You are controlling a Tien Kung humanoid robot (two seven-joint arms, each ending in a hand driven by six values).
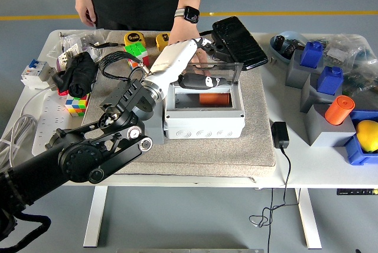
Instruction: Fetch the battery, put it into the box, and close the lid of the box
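A grey-white box stands on the beige mat, its clear lid raised at the back. An orange battery lies inside the box. My left hand, white with a black thumb, reaches over the box's far left corner, its fingers stretched out at the lid's top edge and holding nothing. A person's hand with a black watch sits just behind my fingers, by the lid's far side. Whether either hand touches the lid is unclear.
Two Rubik's cubes, yellow tape measures and a black case lie around the mat. A power strip is at left. An adapter, orange cylinder, blue bins and yellow ball are at right.
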